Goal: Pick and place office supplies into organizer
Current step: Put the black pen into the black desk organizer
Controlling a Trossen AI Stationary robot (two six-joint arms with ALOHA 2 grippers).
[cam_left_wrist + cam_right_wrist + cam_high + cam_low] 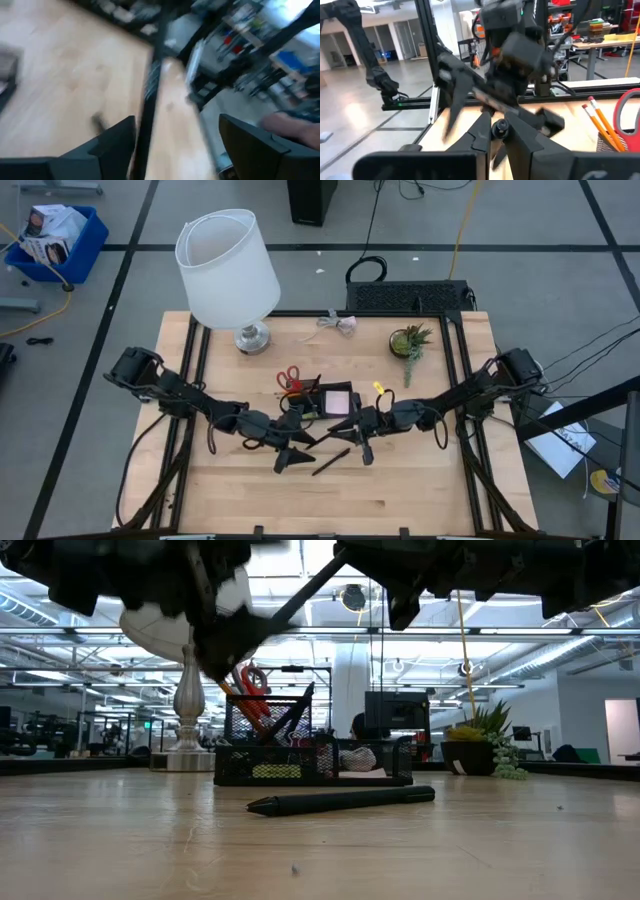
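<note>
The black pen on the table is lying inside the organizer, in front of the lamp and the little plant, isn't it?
Not quite. The black pen lies on the bare wooden table, in front of the organizer and outside it. The low view shows this plainly, and the high view agrees. The lamp and plant do stand farther back.

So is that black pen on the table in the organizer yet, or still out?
Out. The black pen lies flat on the table in front of the organizer, apart from it; the high view shows the same.

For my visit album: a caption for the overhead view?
Two robot arms meet above a black pen beside the organizer on a wooden table.
</note>
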